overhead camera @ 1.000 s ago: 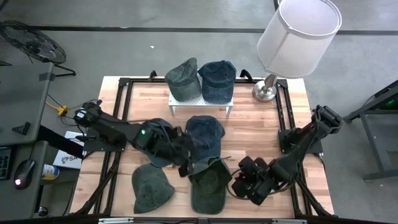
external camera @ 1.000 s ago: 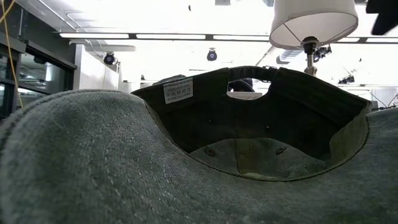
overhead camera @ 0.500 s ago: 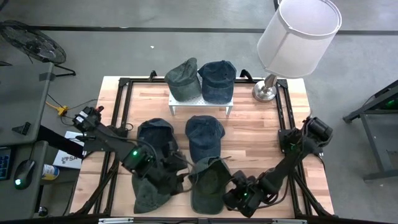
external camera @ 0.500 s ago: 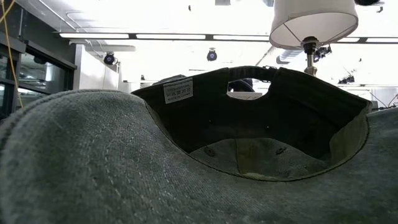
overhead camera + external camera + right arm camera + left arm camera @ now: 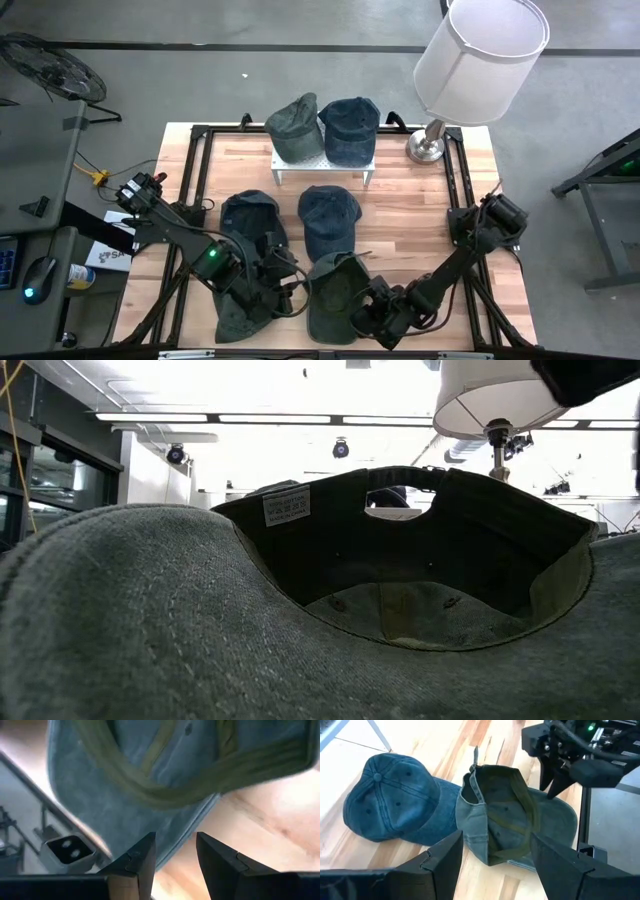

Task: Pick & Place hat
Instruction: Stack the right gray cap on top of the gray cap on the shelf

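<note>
With the upturned green hat [image 5: 335, 292] lying at the worktop's [image 5: 420, 200] front edge, the right gripper [image 5: 372, 315] is hovering just beside its brim, part-open and holding nothing, and should be straddling the brim squarely before closing, while the left gripper [image 5: 290, 295] is hanging open and empty nearby.

Olive-green cap [image 5: 335, 293], upside down, inside showing, near table's front edge

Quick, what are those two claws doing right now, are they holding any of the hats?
Left gripper: open, empty, near the upside-down green hat.
Right gripper: open, holding nothing, at that hat's brim.
</note>
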Controlling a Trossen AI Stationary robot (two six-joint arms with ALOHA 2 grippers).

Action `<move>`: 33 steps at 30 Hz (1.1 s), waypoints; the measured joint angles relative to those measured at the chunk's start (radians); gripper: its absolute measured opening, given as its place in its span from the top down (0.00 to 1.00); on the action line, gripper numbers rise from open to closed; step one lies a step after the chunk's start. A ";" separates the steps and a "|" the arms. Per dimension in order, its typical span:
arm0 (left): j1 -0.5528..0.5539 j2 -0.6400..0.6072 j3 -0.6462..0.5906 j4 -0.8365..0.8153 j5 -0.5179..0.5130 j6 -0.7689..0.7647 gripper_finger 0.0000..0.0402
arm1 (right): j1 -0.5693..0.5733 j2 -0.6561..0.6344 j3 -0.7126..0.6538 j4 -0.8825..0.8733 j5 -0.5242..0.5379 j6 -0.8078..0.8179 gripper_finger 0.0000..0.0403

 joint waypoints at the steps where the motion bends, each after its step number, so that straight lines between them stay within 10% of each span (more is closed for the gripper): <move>1: 0.000 0.000 0.000 0.001 -0.001 0.000 0.43 | -0.002 0.004 0.000 -0.003 0.000 0.000 0.67; 33: 0.002 0.000 0.000 -0.007 0.001 -0.037 0.43 | -0.019 -0.051 0.000 -0.083 0.081 -0.157 0.99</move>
